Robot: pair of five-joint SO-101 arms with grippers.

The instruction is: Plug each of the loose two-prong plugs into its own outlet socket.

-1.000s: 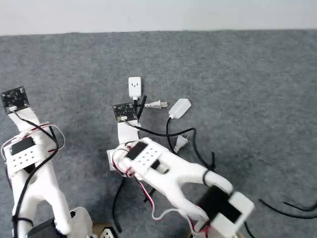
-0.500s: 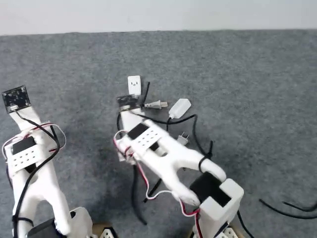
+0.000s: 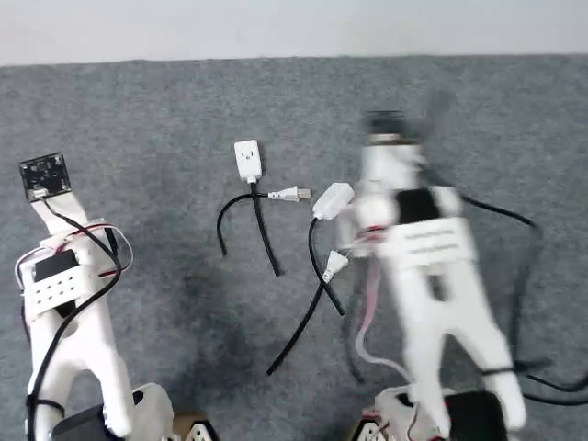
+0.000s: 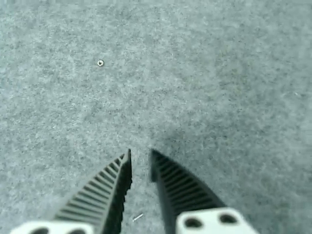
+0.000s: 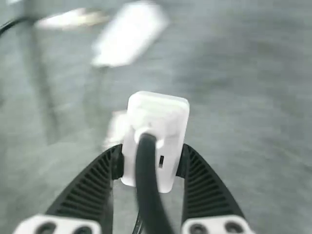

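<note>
Your right claw (image 5: 150, 152) pinches a white socket block (image 5: 163, 114), cable end toward you, slots hidden. Your left claw (image 4: 140, 158) hangs barely spread over the grey worktop (image 4: 219, 73). One loose plug (image 3: 292, 194) and another plug (image 3: 334, 265) lie mid-worktop, unplugged.

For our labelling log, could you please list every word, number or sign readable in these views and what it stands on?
No text can be read.
On the outlet socket: only its slots show, no print.
On the white block in the right hand: one small dark mark, too blurred to read.
On the circuit board: specks too small to read.
</note>
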